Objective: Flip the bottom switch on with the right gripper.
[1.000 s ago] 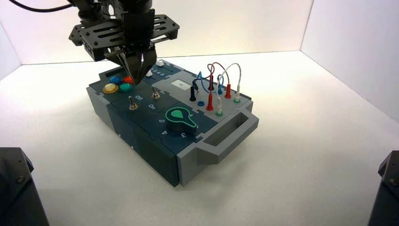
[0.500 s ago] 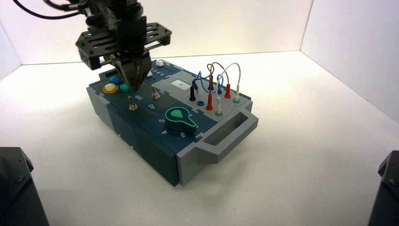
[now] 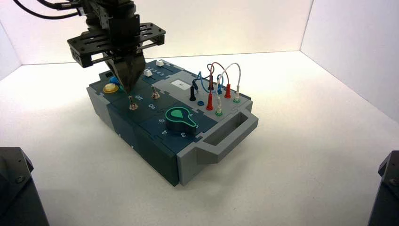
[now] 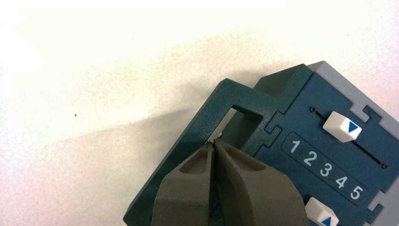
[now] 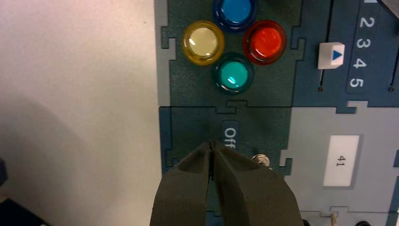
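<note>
Overhead, one right tool [image 3: 127, 87], two switches.

Lettering and numbers on the box [image 3: 141, 141]

Beside the white sliders [image 4: 342, 126] a dark blue strip [image 4: 324, 167] carries the digits "1 2 3 4 5", and each slider knob bears a small blue triangle. The word "Off" [image 5: 229, 137] stands in white on the panel just ahead of the closed tips of the right gripper [image 5: 212, 146]. A white label [image 5: 341, 160] on the grey panel reads "41". From above, "On" [image 3: 151, 106] shows between the two switches, and 3, 4, 5 ring the green knob [image 3: 180, 118].
</note>
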